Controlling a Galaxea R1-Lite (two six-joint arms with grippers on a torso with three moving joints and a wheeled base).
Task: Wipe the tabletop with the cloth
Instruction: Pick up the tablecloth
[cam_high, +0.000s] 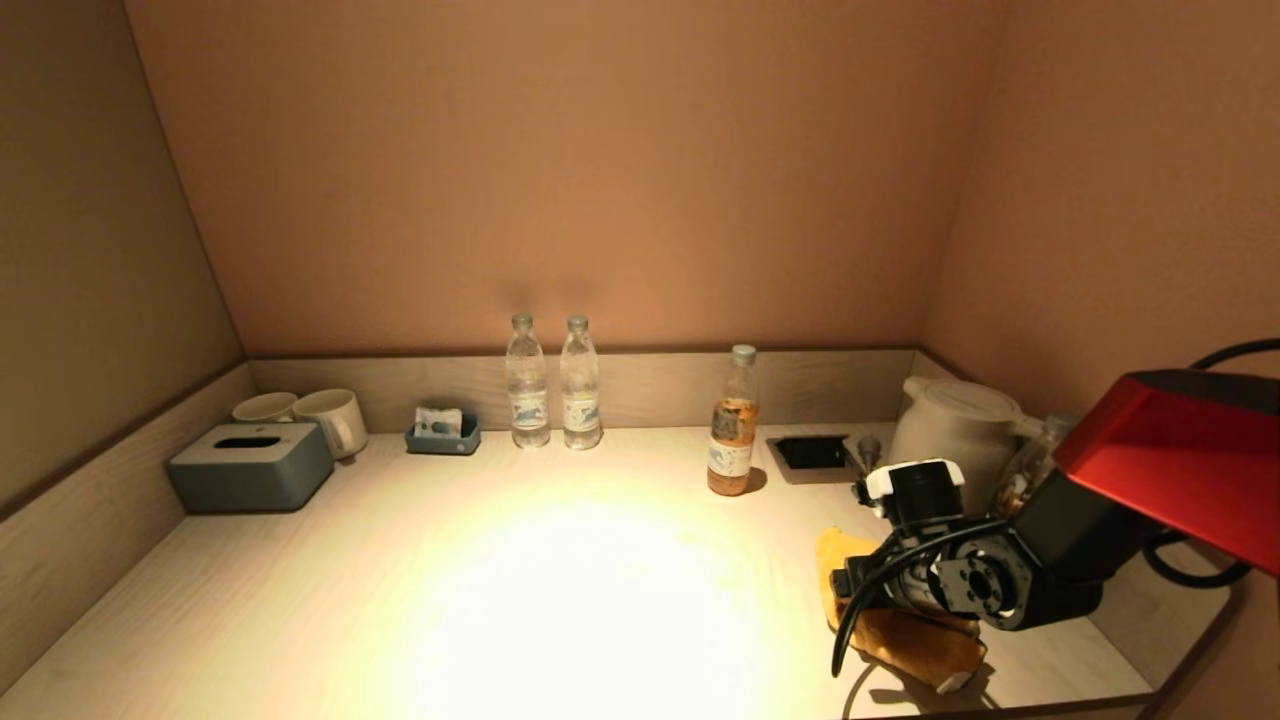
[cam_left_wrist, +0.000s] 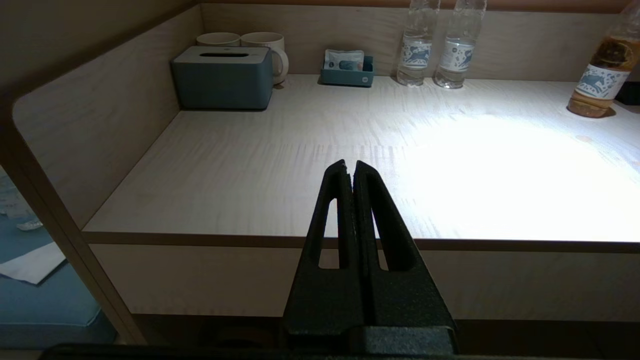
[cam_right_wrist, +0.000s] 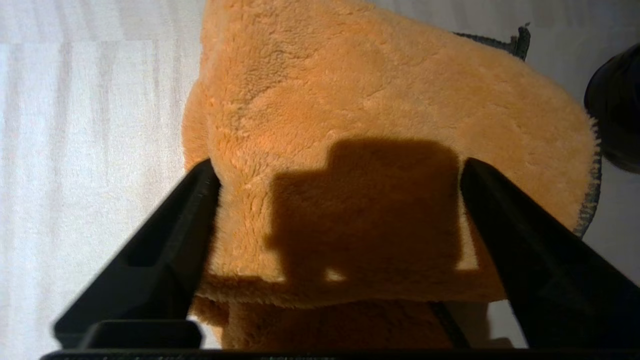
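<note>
A fluffy orange cloth (cam_high: 905, 640) lies folded on the pale wood tabletop (cam_high: 500, 560) at the front right. My right gripper (cam_right_wrist: 337, 167) is open right over it, one finger on each side of the fold of cloth (cam_right_wrist: 350, 100). In the head view the fingers are hidden under the wrist. My left gripper (cam_left_wrist: 350, 167) is shut and empty, parked before the tabletop's front edge (cam_left_wrist: 200, 240), out of the head view.
A grey tissue box (cam_high: 250, 465), two mugs (cam_high: 330, 420) and a small blue tray (cam_high: 443, 432) stand at the back left. Two water bottles (cam_high: 527, 385) and an orange drink bottle (cam_high: 733, 425) stand at the back. A white kettle (cam_high: 955, 425) and socket recess (cam_high: 812, 453) are at the back right. Walls close three sides.
</note>
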